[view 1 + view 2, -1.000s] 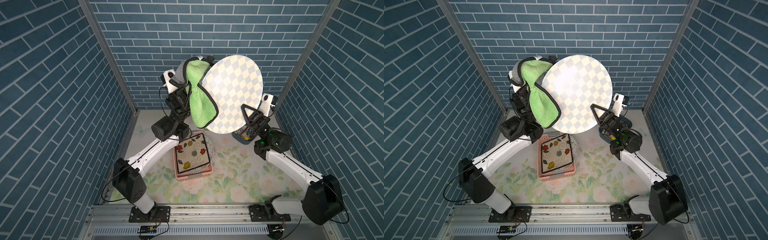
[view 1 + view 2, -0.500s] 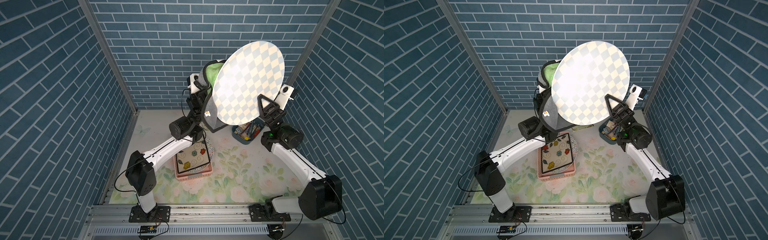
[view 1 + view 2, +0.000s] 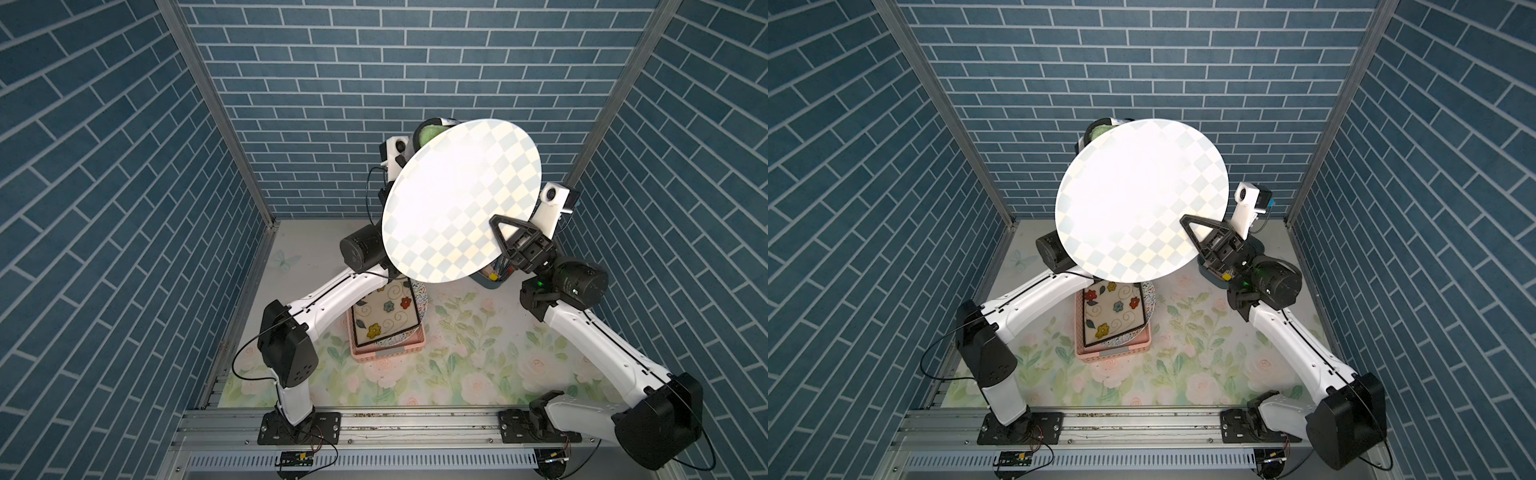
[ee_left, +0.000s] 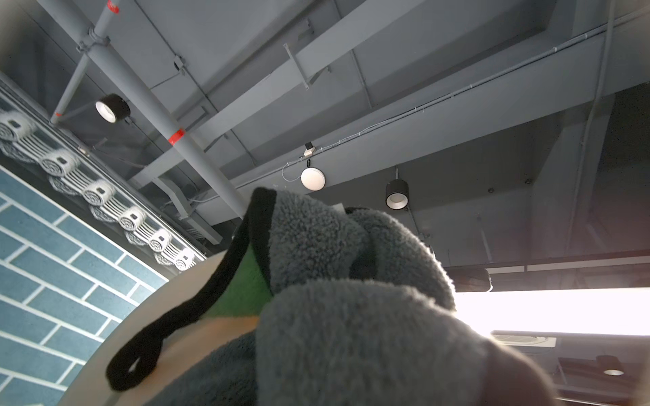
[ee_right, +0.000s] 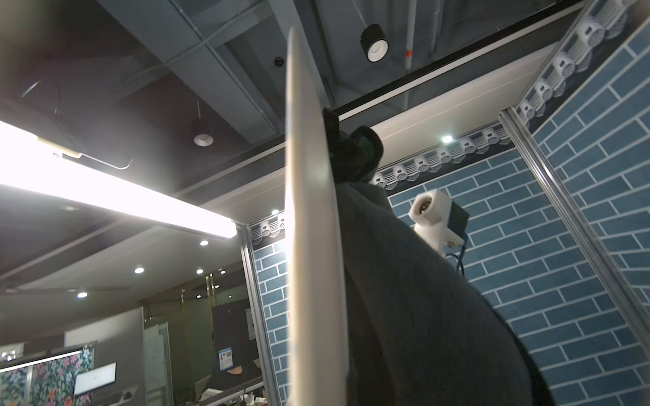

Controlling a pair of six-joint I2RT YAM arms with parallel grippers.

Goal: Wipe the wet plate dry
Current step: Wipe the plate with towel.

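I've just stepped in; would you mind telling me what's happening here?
The robot is wiping a plate dry. The right claw grips the round checkered plate by its lower edge and holds it up on edge above the table. The left claw, hidden behind the plate, presses a green and grey cloth against the plate's far face. On the table below, a pink basket holds a flowered plate.

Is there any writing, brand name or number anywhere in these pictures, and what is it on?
None can be read.
The blue-and-white notice in the room behind: print too small to read.
The checkered plate, cloth and flowered plate: no writing shows.
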